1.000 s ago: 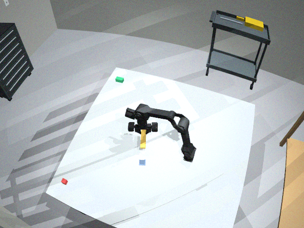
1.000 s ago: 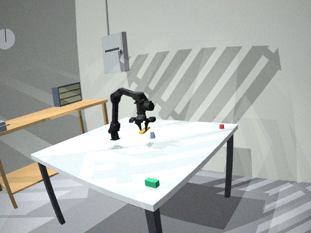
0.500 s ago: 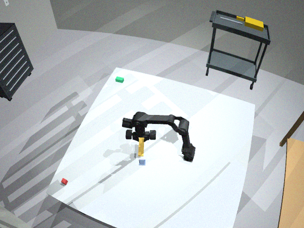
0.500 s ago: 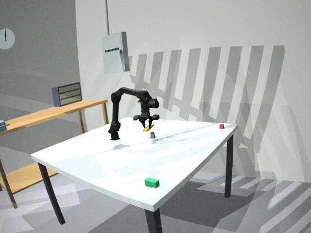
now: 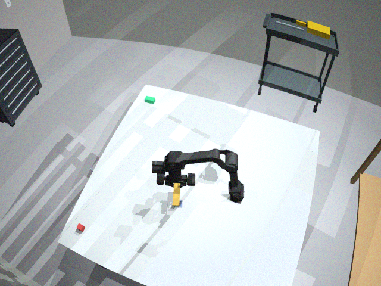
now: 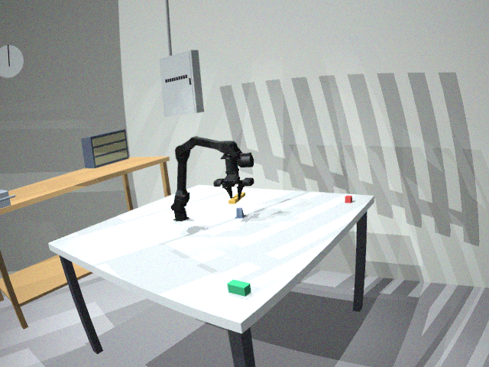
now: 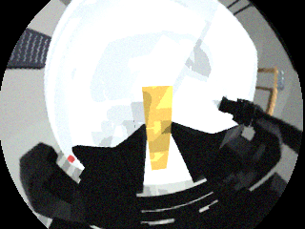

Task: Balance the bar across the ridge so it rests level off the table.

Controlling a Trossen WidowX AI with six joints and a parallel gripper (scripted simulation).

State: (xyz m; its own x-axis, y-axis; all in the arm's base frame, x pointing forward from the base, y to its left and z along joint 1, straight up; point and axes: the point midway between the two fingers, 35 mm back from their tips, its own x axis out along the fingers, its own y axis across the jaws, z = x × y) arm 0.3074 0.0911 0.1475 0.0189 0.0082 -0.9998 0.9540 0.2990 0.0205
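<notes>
Above the white tabletop: long yellow bar pinched in black gripper, unplaced.
Next: centre over small blue ridge, lower level.

One yellow bar, one blue ridge, two blocks (red, green).
</notes>
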